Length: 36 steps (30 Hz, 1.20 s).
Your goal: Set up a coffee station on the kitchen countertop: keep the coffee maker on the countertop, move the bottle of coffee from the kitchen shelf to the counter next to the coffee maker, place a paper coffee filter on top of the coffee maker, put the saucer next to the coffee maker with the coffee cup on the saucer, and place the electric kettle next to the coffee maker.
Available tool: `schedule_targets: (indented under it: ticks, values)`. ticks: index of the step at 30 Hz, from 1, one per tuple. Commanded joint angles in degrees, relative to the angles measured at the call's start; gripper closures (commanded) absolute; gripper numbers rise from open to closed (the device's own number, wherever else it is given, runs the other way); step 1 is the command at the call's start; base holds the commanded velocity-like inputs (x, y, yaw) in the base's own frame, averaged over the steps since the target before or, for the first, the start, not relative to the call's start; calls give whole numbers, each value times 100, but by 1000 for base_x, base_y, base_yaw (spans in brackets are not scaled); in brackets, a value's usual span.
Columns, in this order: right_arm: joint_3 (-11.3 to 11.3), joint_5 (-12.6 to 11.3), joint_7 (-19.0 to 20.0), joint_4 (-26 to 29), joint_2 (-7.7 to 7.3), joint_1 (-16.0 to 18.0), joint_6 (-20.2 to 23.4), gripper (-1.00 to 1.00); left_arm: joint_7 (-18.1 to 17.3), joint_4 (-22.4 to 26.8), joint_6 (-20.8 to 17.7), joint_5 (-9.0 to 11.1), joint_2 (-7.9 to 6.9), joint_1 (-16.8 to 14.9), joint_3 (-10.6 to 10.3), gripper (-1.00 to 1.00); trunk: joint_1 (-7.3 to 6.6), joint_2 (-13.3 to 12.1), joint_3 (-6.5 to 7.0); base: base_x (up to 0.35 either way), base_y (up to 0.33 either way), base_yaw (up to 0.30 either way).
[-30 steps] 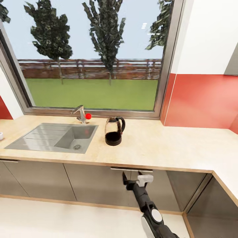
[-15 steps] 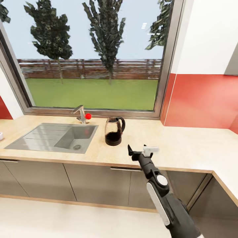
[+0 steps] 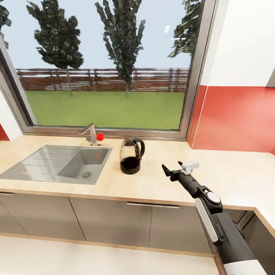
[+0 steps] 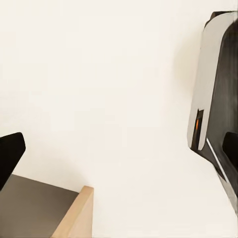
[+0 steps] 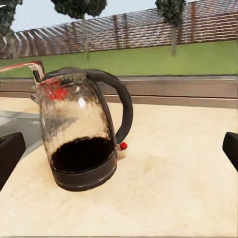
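The electric kettle (image 3: 130, 156), clear glass with a black base and handle, stands upright on the light wooden countertop (image 3: 160, 183) just right of the sink. My right gripper (image 3: 172, 168) hovers open over the counter, to the kettle's right and a little nearer the front edge, clear of it. In the right wrist view the kettle (image 5: 84, 134) is close ahead, handle turned toward the open space, between the widely spread fingertips (image 5: 10, 154). My left gripper (image 4: 119, 151) is open too, hanging low over pale floor with nothing between its fingers.
A steel sink (image 3: 57, 164) with a faucet (image 3: 91, 134) and red knob lies left of the kettle. A large window runs behind the counter, and a red backsplash (image 3: 236, 118) rises at the right. The counter turns a corner at far right. A cabinet corner (image 4: 59, 213) lies below the left gripper.
My right arm has risen from below the counter's front edge to above the countertop and swung right. The head camera has shifted slightly; the kettle stands as before.
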State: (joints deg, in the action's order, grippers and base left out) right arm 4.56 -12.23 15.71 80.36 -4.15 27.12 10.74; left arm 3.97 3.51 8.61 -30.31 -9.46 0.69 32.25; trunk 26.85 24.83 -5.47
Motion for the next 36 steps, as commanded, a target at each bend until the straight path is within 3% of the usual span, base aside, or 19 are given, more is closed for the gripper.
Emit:
schedule_targets:
  ticks: [1, 4, 7, 17, 27, 28, 31, 36]
  values:
    - [-30, -27, 37, -27, 30, 4, 38, -100, 17, 1, 53, -60, 29, -2, 39, -100, 4, 10, -10, 0, 0, 0]
    - [38, -125, 52, -102, 101, 4, 50, -100, 17, 4, 132, -59, 32, -10, 32, -100, 4, 10, -10, 0, 0, 0]
    - [108, -222, -44, -69, 54, 4, 63, -100, 17, 10, 229, -55, 26, -29, 20, -100, 4, 10, -10, 0, 0, 0]
    - [131, -227, -52, -347, 20, 4, 52, -100, -87, 329, 550, -46, 12, -77, 14, -100, 4, 10, -10, 0, 0, 0]
    - [131, -213, -42, -490, 20, 4, 51, -100, -406, 654, 870, 227, -276, -86, 15, -100, 4, 10, -10, 0, 0, 0]
    - [129, -213, -42, -491, 20, 4, 51, -100, -2256, 1320, 1568, 1274, -342, -86, 14, -100, 4, 10, -10, 0, 0, 0]
    - [121, -206, -42, -496, 17, 4, 51, -100, -2369, 1331, 1564, 1445, -358, -86, 11, -100, 4, 10, -10, 0, 0, 0]
    - [116, -206, -42, -553, -28, 4, 48, -100, -2410, 1324, 1557, 1517, -366, -80, 14, -100, 4, 10, -10, 31, 5, 0]
